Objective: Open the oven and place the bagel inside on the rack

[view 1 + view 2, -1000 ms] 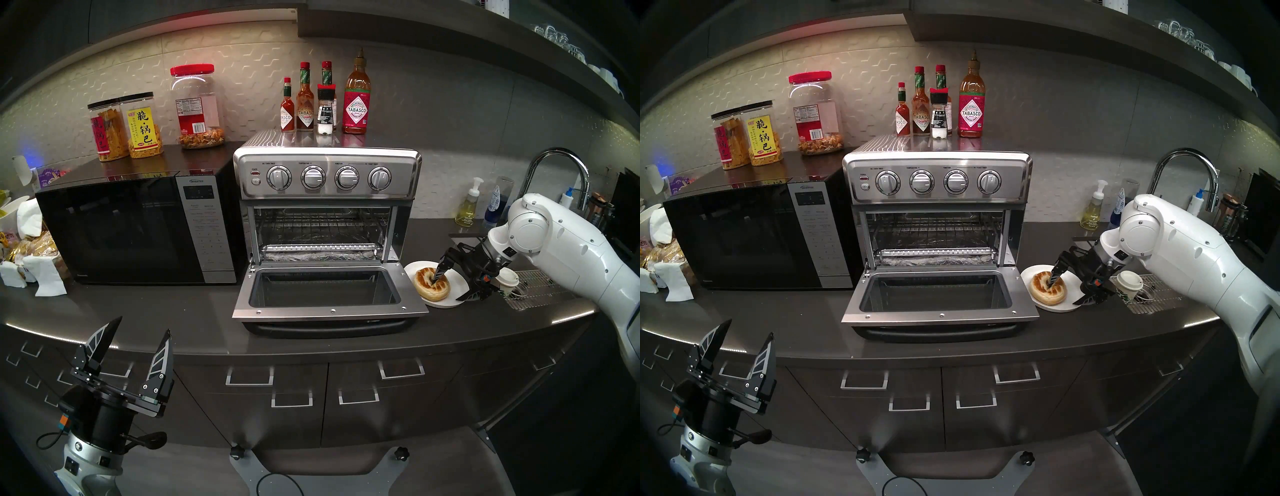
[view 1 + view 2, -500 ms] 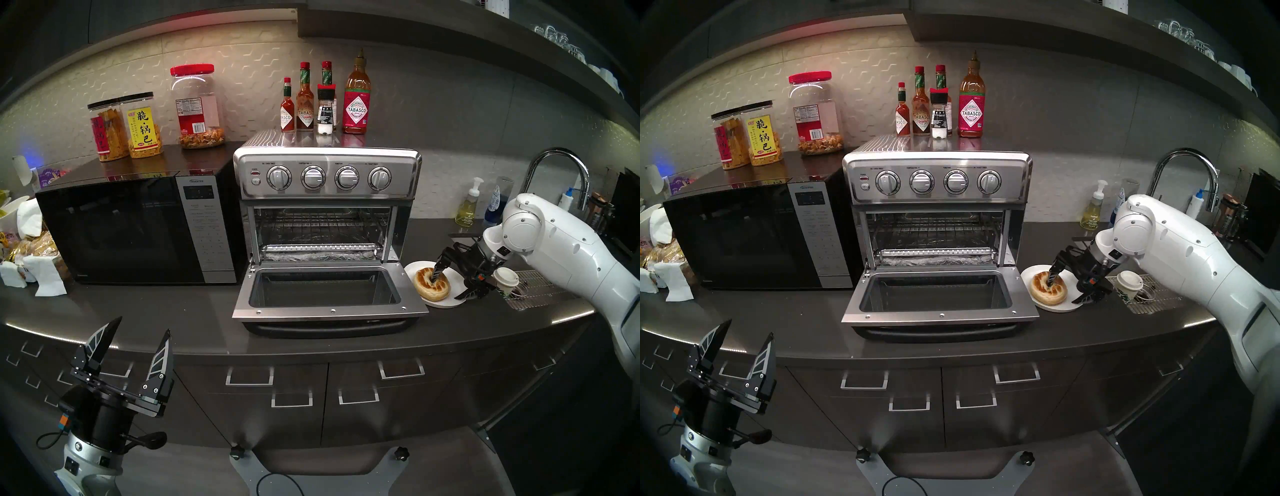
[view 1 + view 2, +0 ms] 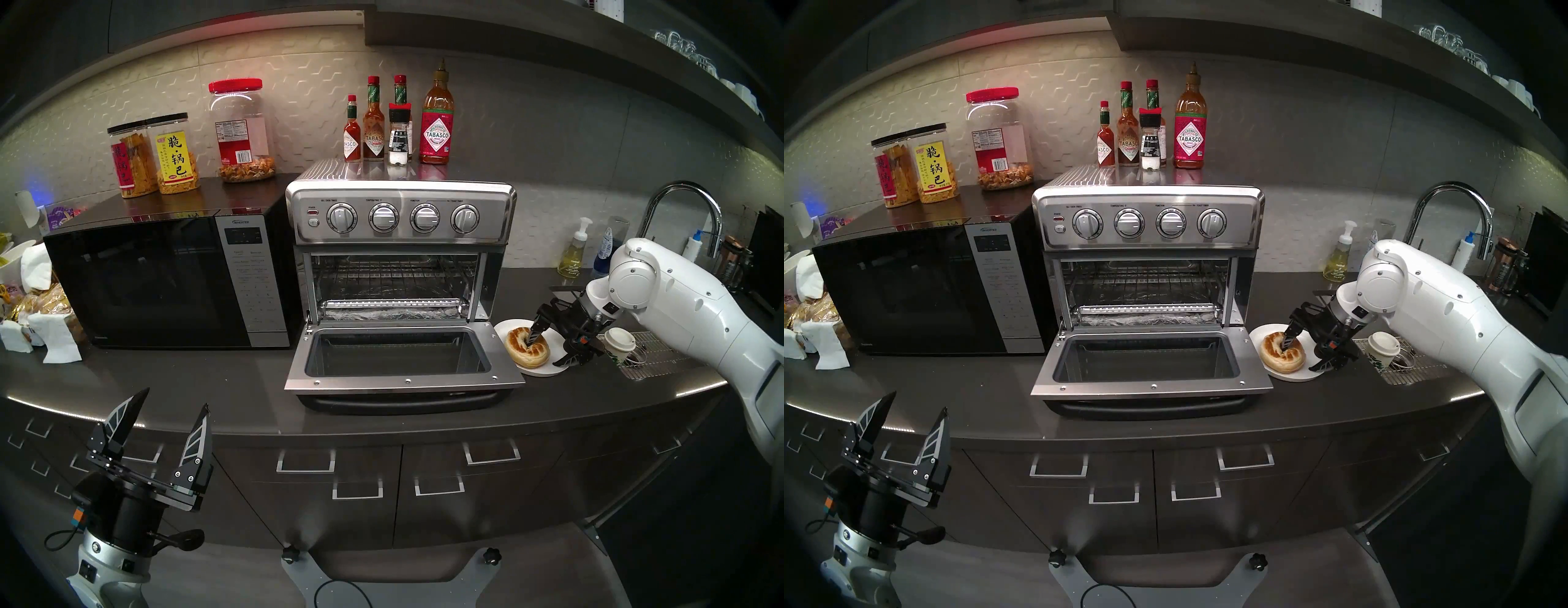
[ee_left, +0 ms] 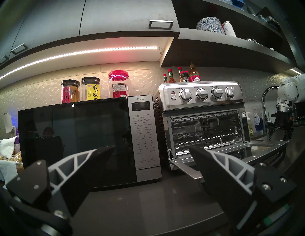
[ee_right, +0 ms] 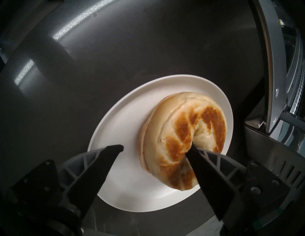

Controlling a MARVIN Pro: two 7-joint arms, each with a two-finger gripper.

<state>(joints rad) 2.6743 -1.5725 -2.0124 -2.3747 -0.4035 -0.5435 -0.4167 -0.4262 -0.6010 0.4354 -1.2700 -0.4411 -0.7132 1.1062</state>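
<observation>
The oven [image 3: 401,271] was seen on the counter [image 3: 212,382] with its door [image 3: 403,361] dropped flat, and the rack [image 3: 392,303] was seen inside the cavity, its perforated front rail at the mouth. The bagel [image 3: 527,347] lay on a plate [image 3: 553,368] set just beside the door's right edge. The right gripper [image 3: 543,352] was pointed steeply down over the plate with its jaws spread wide: one finger [image 5: 203,162] was pushed into the bagel's [image 5: 179,136] centre hole, the other [image 5: 105,153] was held over bare plate [image 5: 122,189] outside the rim, so one side of the ring was straddled but not squeezed. A paper cup [image 3: 620,344] stood near the wrist. The left gripper [image 3: 169,407] was held near the counter's front edge at the left, jaws apart and nothing between them.
</observation>
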